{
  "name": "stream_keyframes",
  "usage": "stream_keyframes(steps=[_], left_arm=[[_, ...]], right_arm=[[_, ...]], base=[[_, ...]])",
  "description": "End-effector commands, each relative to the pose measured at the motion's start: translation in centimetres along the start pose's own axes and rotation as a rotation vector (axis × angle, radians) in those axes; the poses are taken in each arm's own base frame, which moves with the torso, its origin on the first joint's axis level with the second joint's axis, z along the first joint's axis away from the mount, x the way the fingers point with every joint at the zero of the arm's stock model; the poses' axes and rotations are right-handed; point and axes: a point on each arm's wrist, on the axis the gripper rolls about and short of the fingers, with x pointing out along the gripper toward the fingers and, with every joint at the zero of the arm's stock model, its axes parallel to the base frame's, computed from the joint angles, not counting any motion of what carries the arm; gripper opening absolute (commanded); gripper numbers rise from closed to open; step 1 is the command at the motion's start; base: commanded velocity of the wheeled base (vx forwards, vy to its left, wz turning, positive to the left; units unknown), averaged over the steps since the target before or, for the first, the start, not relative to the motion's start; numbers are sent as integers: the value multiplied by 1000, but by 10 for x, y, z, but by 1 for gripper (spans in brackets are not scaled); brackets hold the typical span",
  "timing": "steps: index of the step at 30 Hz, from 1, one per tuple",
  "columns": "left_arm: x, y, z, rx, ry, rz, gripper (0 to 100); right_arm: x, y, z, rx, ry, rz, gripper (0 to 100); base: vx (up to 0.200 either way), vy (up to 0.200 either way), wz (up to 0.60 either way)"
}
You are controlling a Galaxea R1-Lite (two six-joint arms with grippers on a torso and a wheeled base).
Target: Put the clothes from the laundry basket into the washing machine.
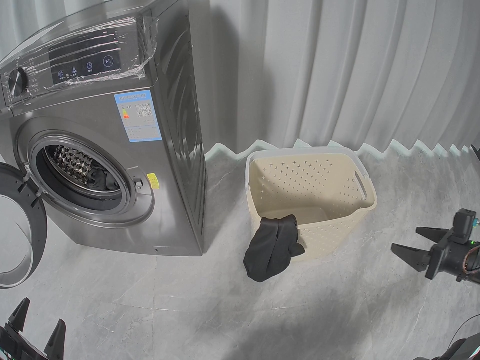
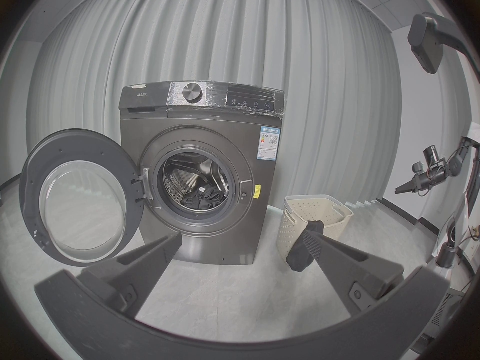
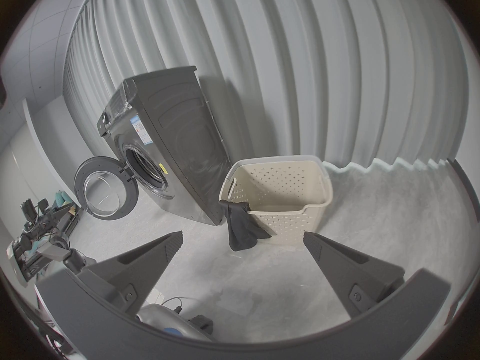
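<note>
There is one washing machine (image 1: 170, 126), one laundry basket (image 1: 330, 236), one loose garment (image 1: 272, 248) and two claws. A second small heap of dark clothes (image 1: 102, 178) lies inside the machine's drum (image 1: 75, 163).

The machine is dark grey and front-loading. Its round door (image 1: 20, 236) is swung wide open to the robot's left. The basket is cream plastic with perforated walls and stands on the grey floor (image 1: 200, 296) just beside the machine, on the robot's right of it. The garment is black and limp, draped over the basket's near rim at the corner closest to the machine. Most of it hangs down the outside wall, with its lower end down by the floor.

The left claw (image 1: 41, 312) sits low in front of the open door with its fingers spread wide, holding nothing. The right claw (image 1: 405, 238) hangs to the right of the basket, well apart from it. It is also spread wide, touching nothing.
</note>
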Motion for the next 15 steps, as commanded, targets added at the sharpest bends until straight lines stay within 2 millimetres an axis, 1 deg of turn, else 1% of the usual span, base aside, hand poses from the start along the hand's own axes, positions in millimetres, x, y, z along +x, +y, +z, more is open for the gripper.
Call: stream_keyframes(steps=[1,4,7,9,13,14,15], left_arm=[[-1,0,-3,-5,-6,4,100],[0,1,-3,-5,-7,13,100],[0,1,-3,-3,-14,44,100],[0,2,-3,5,-21,71,100],[0,2,-3,-5,-22,87,100],[0,2,-3,-9,-22,84,100],[0,2,-3,-12,-22,83,100]], right_arm=[[57,20,-13,41,132,55,100],[75,33,-17,78,173,59,100],[99,33,-25,81,232,31,100],[113,33,-30,78,243,19,100],[128,34,-35,71,213,22,100],[134,35,-40,67,222,24,100],[136,35,-42,67,225,25,100]], base=[[200,0,0],[0,0,0],[0,0,0],[0,0,0],[0,0,0],[0,0,0],[0,0,0]])
